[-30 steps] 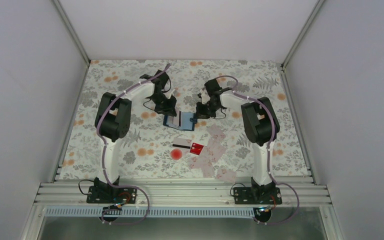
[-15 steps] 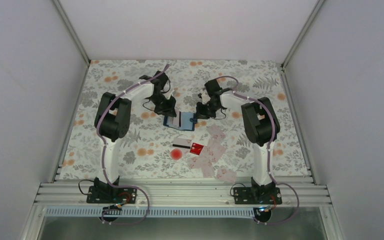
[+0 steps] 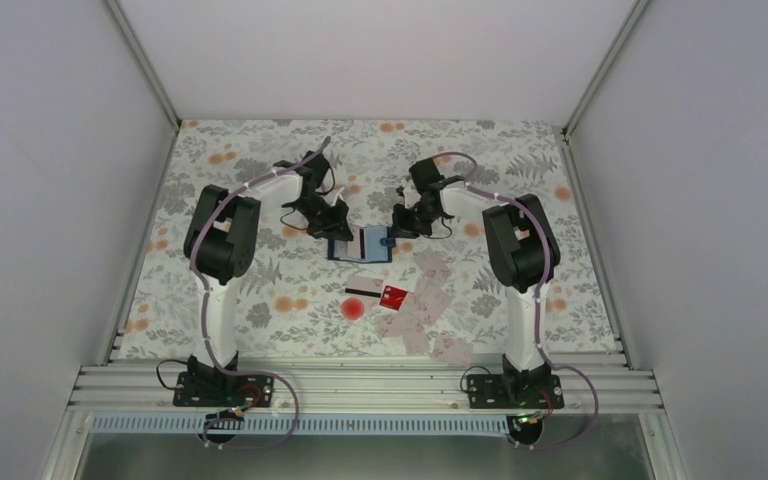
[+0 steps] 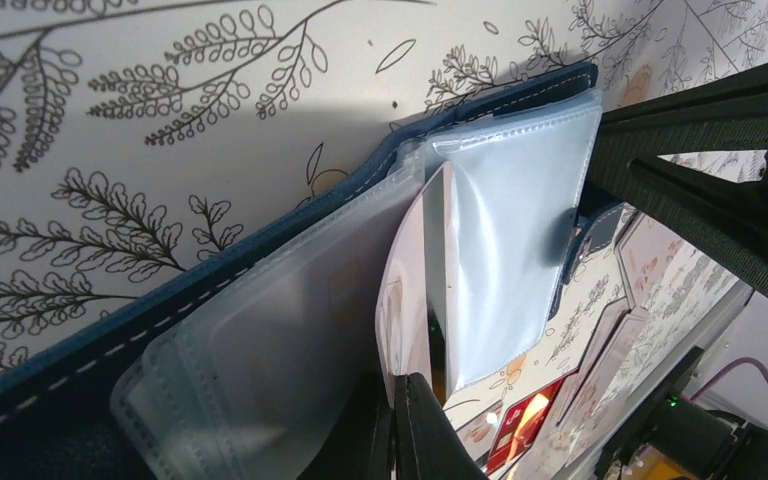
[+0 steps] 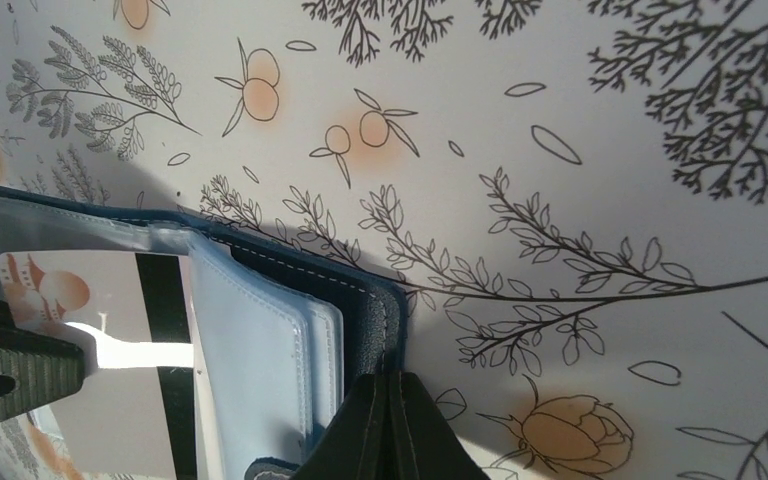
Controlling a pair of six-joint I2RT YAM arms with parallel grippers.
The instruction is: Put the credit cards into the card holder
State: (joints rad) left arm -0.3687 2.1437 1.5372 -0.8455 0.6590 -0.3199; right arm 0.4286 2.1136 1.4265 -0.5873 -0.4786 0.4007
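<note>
Left pincer (image 4: 398,400) grips a card (image 4: 407,290) among the clear pockets (image 4: 505,250) of the open card holder (image 3: 340,247), mid-table, beyond the loose cards (image 3: 430,300). Right pincer (image 5: 390,400), closed, steadies its right edge. If that slips, the card may buckle or miss.

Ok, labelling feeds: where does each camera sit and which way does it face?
Top external: above and behind the bases, looking down; both arms show.
Left wrist: on that arm, facing the card holder past fingers shut on a credit card.
Right wrist: likewise from the opposite side, past its fingers.
All show the card holder.
</note>
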